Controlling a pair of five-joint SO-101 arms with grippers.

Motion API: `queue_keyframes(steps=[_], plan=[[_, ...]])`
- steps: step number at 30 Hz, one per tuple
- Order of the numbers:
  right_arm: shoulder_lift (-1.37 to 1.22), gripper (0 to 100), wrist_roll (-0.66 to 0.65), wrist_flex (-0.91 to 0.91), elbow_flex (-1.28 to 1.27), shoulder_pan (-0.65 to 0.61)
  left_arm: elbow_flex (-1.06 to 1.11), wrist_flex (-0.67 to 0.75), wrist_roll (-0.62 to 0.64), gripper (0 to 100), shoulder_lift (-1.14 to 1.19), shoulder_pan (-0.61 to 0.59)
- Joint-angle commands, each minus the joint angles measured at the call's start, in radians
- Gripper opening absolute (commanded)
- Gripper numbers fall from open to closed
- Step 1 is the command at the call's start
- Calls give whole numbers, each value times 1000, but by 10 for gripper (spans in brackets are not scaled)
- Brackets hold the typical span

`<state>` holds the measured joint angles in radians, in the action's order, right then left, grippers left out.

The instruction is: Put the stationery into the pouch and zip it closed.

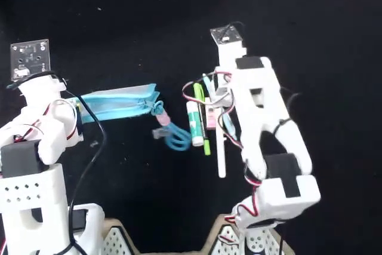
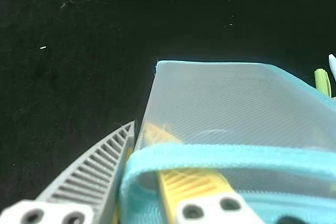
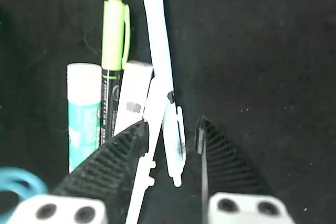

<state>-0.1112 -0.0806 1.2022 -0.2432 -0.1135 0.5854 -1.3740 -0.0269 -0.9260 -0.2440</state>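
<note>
On my high view the light blue mesh pouch (image 1: 119, 104) is held in my left gripper, left of centre, with the blue scissors lying by the end nearest the stationery. My left gripper (image 2: 140, 126) is clamped on the far end of the pouch: in the left wrist view the yellow finger (image 2: 184, 184) shows through the mesh from inside, the grey finger (image 2: 100, 174) sits just outside the wall, and the two are drawn tight with the fabric between them. The stationery lies in a tight row just beside the scissors: a glue stick (image 1: 194, 125) with a teal label, a green highlighter (image 1: 203, 120), a small white block (image 3: 131, 98) and a white pen (image 1: 221, 153), all roughly parallel and touching or nearly so. My right arm hangs over this cluster. In the right wrist view the right gripper (image 3: 172, 123) is spread moderately wide, its black fingers (image 3: 115, 166) on either side of the white pen, with one tip close against the white block; it has hold of nothing, and I cannot tell whether the fingertips touch the table
</note>
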Motion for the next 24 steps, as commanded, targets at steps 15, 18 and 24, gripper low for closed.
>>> queue_keyframes(steps=[15,18,24], plan=[[117,145,58,-425,-321,-242,30,0,3,30,5,-7],[117,145,66,-450,-321,-245,30,0,3,30,6,-7],[125,145,63,-456,-321,-247,30,0,3,30,9,-7]])
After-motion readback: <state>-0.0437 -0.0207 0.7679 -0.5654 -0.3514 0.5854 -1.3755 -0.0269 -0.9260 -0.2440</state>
